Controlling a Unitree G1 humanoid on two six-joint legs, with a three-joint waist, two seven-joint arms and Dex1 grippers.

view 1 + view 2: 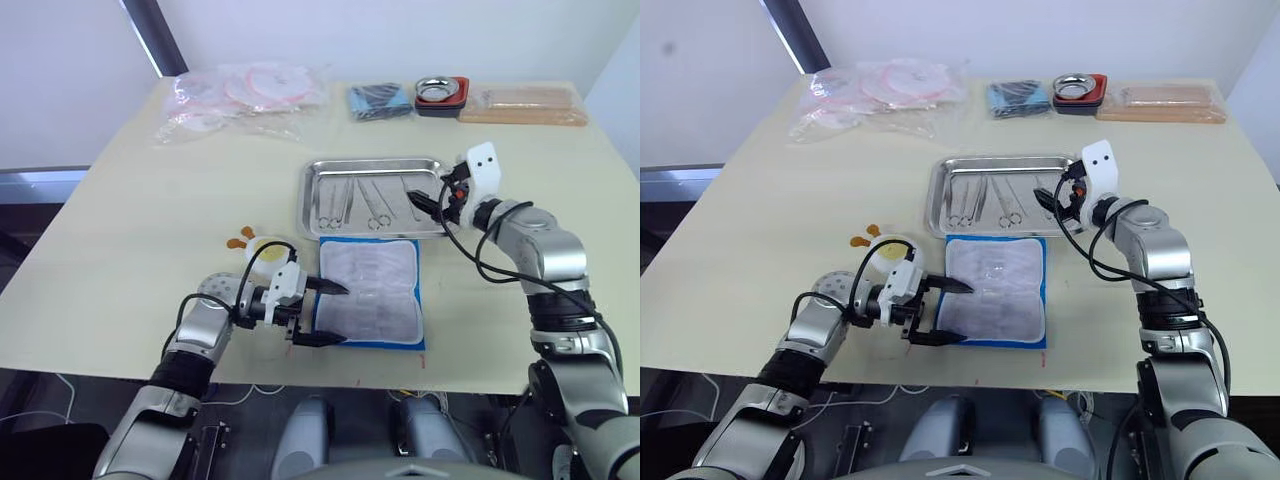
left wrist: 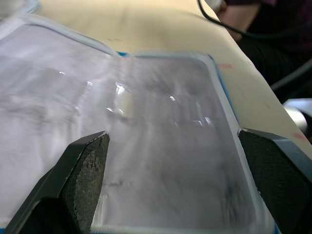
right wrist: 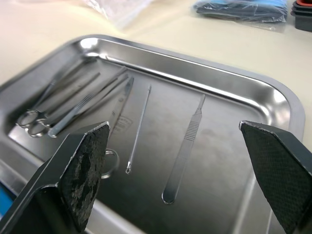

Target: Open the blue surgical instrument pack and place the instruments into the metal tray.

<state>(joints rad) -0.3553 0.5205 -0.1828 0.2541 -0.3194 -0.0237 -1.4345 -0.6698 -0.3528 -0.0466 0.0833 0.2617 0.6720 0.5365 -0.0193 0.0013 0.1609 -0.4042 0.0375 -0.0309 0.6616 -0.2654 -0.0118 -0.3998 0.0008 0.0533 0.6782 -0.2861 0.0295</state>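
**Lying open and flat, pack beside the loaded tray**

Lying spread open on the table (image 1: 130, 230), the blue surgical instrument pack (image 1: 372, 291) shows its whitish clear-pocketed lining upward, edged in blue, just in front of the metal tray (image 1: 372, 166) and nearly touching its near rim. In the left wrist view the pockets look flat, and I cannot tell whether anything remains inside. The instruments (image 3: 87, 100) lie in the tray: scissors and forceps grouped toward one end, then a thin probe (image 3: 139, 127) and a scalpel handle (image 3: 186, 147) lying apart on the bare steel.

The left gripper (image 1: 322, 313) sits at the pack's left edge with its fingers (image 2: 85, 168) spread wide over the lining, holding nothing. The right gripper (image 1: 423, 203) hovers over the tray's right end, its fingers likewise wide apart and empty.

Along the far edge of the table are clear plastic bags (image 1: 240, 95), a darker blue bundle (image 1: 380, 100), a small metal bowl on a red base (image 1: 441, 93), and a tan packet (image 1: 525, 105). A small white round object (image 1: 262, 250) sits just left of the pack.
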